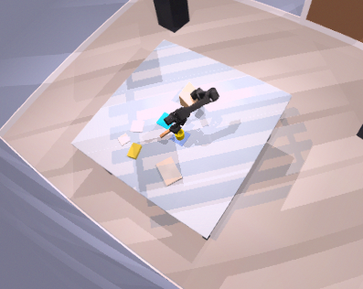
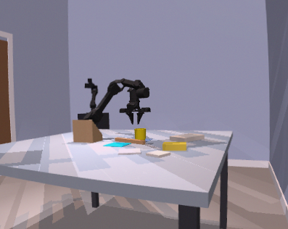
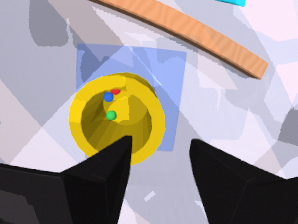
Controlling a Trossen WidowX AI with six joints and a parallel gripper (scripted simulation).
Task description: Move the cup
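My pincer [image 3: 158,163] hangs partly apart, gripping nothing. Cup [image 3: 117,119] sits below my left finger [image 3: 100,192], on the blue pad [image 3: 162,76].

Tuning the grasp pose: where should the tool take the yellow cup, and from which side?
Take the yellow cup across its round wall just below the rim, coming straight down from above. It stands upright on the blue pad with its mouth open and marbles inside, so keep it level. The tool hangs above it, part open, holding nothing.
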